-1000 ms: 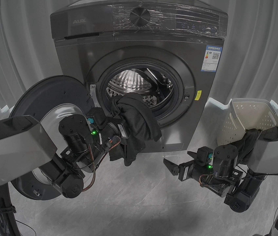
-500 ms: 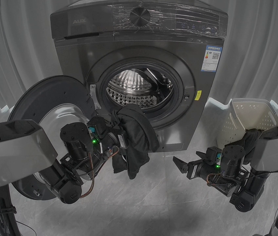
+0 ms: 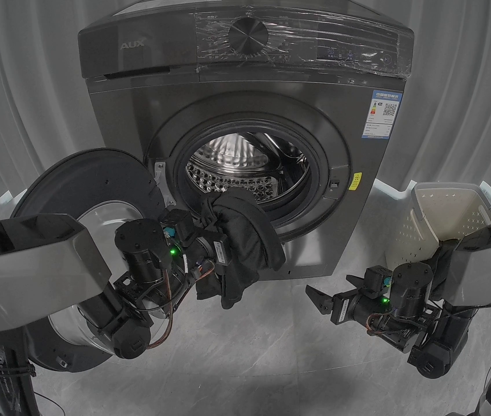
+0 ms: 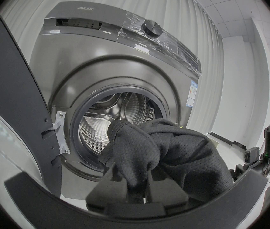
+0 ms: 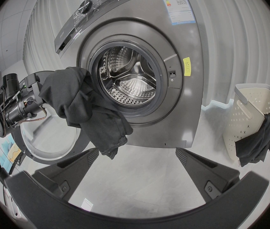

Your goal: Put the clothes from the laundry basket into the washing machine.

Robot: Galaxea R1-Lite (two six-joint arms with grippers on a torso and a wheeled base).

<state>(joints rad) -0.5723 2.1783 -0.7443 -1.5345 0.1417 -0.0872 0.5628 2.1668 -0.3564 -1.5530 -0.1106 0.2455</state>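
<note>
Cloth fills my left gripper (image 3: 217, 248): its fingers are clamped on a black garment (image 3: 246, 226), which bunches over them and hangs below in loose folds. Just ahead of this hand is the washer (image 3: 141, 111), its round mouth open and the steel drum (image 3: 239, 157) shining inside. The garment's top rises above the lower lip of the mouth, in front of the opening, and I cannot tell whether it touches the rim. The door (image 3: 83, 180) stands swung wide on this hand's outer side.

My right gripper (image 3: 331, 293) is held low over the grey floor (image 3: 245, 353), fingers spread apart with nothing between them. It points toward the left hand and is well apart from it. Behind and outward of the right hand the white basket (image 3: 450, 203) stands by the washer's side. A second garment (image 5: 262, 134), also dark, drapes over the basket's near rim and hangs down the outside
</note>
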